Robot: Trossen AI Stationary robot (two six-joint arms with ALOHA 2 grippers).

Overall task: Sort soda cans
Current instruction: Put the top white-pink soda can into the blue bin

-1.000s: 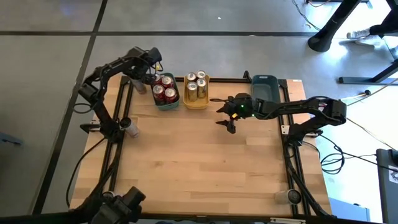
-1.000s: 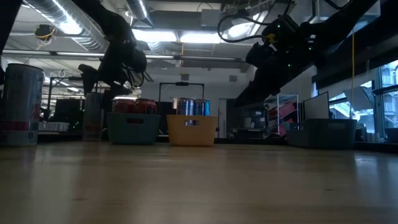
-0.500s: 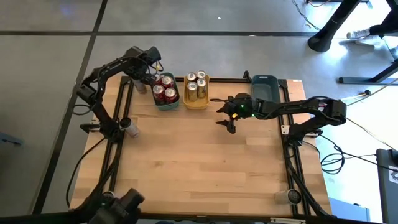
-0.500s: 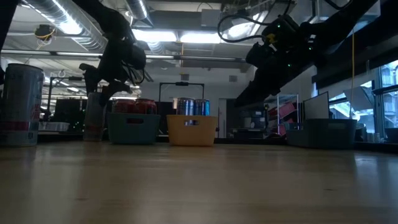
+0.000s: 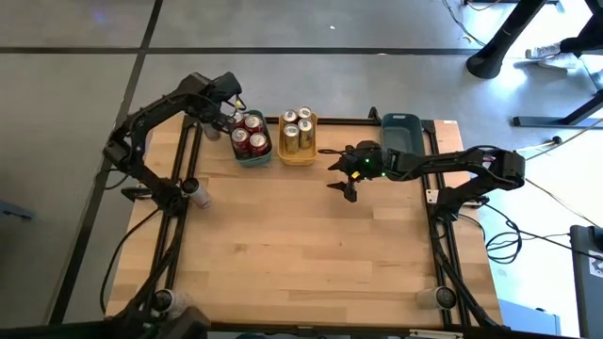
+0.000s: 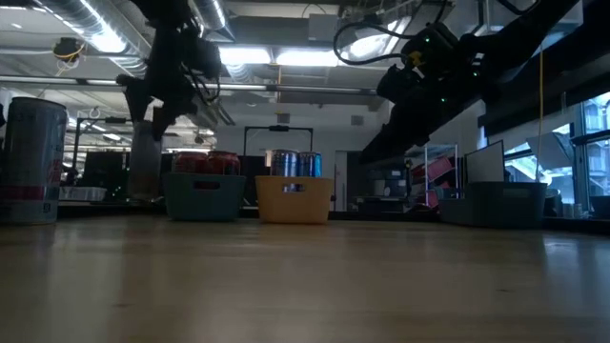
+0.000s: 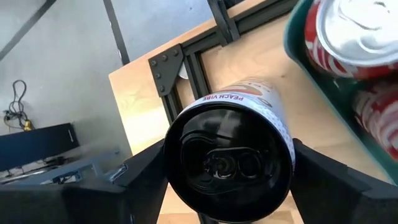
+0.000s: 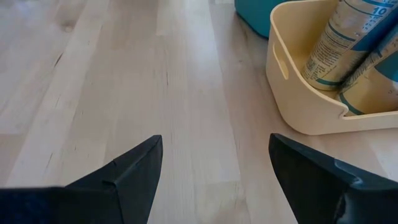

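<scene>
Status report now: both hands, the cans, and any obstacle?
Left hand shut on dark-topped can, beside teal tray. Right hand open, empty, near yellow tray. One can alone at left edge. No obstacle seen.

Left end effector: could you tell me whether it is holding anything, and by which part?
The left end effector grips a dark-topped cylindrical metal can by its side wall, just below the top rim, one finger on each side.

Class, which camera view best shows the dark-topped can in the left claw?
Left wrist view: dark-topped white can fills the frame between the left claw's fingers. High view shows it tiny; low view, a dim silhouette; right wrist view, nothing.
</scene>
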